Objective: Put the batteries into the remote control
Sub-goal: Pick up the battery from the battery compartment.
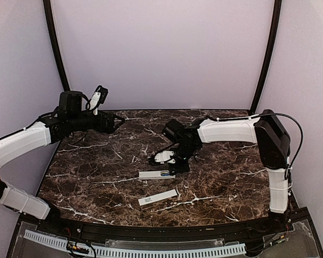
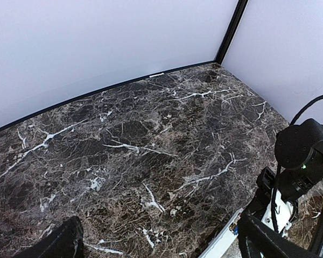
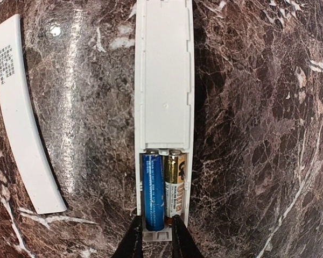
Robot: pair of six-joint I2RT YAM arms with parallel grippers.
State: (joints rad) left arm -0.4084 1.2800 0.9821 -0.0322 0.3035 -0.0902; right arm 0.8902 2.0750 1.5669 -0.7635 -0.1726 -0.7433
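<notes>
Could lever the blue and gold cylindrical batteries (image 3: pixel 153 191) from the slim white plastic remote control (image 3: pixel 164 75) if twisted, with right gripper (image 3: pixel 157 242) narrow astride its end, grip unclear.

Free passage lay across the marble table (image 1: pixel 97 161) at left and far. At centre, the right gripper (image 3: pixel 155 244) over the remote control (image 3: pixel 164 80) and the nearer cover strip (image 1: pixel 158 197) obstructed.
</notes>
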